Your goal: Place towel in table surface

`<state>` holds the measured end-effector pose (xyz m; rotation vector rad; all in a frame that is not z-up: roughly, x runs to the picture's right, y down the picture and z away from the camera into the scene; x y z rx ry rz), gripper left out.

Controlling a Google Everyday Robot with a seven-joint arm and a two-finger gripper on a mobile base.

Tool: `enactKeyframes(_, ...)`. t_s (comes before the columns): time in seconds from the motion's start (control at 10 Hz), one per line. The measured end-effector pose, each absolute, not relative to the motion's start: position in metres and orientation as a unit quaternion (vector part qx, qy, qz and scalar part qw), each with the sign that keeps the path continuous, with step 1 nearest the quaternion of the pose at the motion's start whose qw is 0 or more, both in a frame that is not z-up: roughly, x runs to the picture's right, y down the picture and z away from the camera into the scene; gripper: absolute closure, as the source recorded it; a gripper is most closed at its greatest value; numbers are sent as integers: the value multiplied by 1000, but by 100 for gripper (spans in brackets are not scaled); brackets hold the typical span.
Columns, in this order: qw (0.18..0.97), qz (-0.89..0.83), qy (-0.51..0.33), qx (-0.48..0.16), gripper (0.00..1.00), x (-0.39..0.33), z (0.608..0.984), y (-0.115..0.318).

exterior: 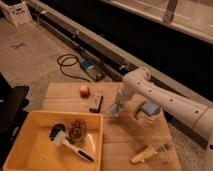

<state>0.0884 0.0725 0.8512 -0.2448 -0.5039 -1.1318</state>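
The towel (pixel 115 109) is a small pale blue-grey bunch resting on the table surface (pixel 127 135), a light brown plank top. It rises to a peak into my gripper (pixel 118 104), which points straight down over it and is opening at its upper part. The white arm (pixel 165 100) reaches in from the right. The towel's lower edge touches the wood near the middle of the table.
A blue-topped clear container (pixel 148 111) stands just right of the gripper. A small dark block (pixel 96 103) and an orange-red fruit (pixel 85 90) lie to the left. The yellow bin (pixel 30 150) holds a white-handled black brush (pixel 67 142) and a brown lump (pixel 76 130). A yellow object (pixel 146 153) lies front right.
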Motion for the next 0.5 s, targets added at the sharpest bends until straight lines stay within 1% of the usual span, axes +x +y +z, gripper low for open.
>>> enactKeyframes(0.1,808,-527,-238,-113,36,90,852,72)
enactKeyframes(0.2,809,-525,-240,-111,26,91,853,72)
enactKeyframes(0.3,810,-524,-241,-110,21,91,854,72)
enactKeyframes(0.5,807,-525,-248,-106,20,89,854,72)
